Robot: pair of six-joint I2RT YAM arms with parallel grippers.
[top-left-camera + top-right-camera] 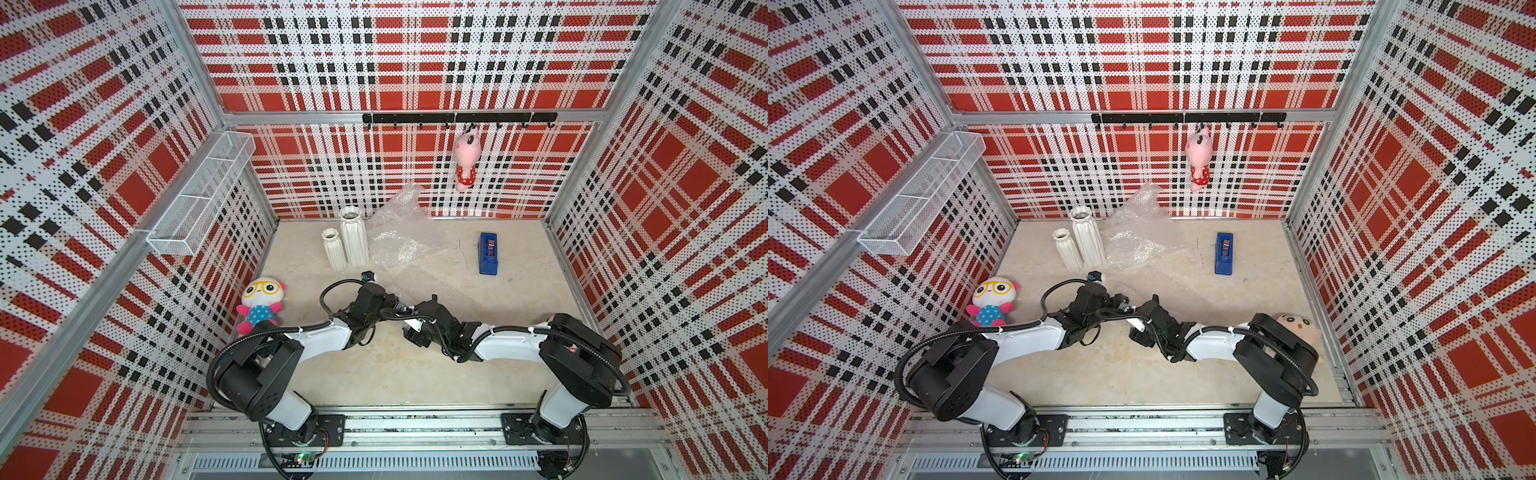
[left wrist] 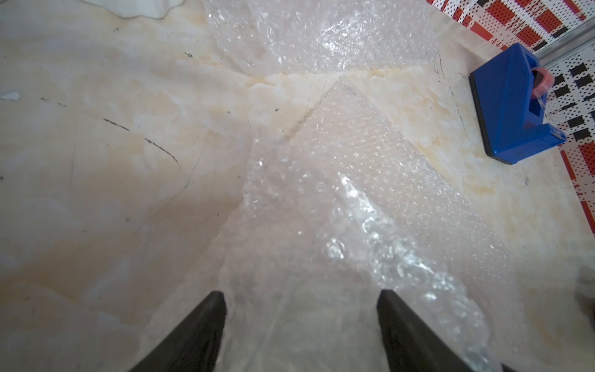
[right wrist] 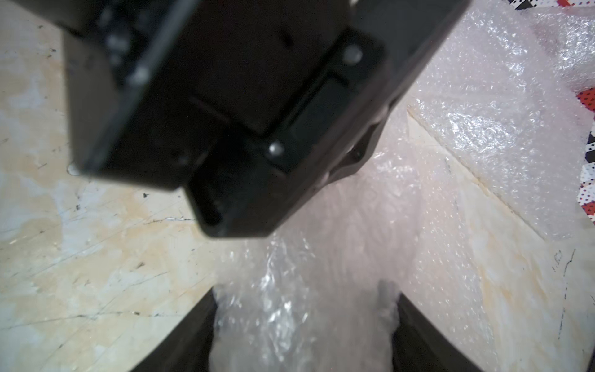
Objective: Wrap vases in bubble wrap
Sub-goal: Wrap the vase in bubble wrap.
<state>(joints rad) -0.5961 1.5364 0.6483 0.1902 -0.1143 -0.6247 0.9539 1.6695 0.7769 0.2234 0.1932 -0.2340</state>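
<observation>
White vase (image 2: pixel 141 6): only its base shows in the left wrist view, cut by the frame edge, so I can't say which one it is. Left gripper (image 2: pixel 301 294) and right gripper (image 3: pixel 306 290): the fingers (image 2: pixel 193 331) run off the frame. Bubble wrap (image 2: pixel 322 241) is bunched between them, and I can't tell if they press it or what's under it. In the right wrist view, the left gripper's body is a black blur blocking much of the table (image 3: pixel 80 257). In both top views the jaws are too small to read. Plush toy (image 1: pixel 1302 328): half hidden behind the right arm (image 1: pixel 1266 353).
</observation>
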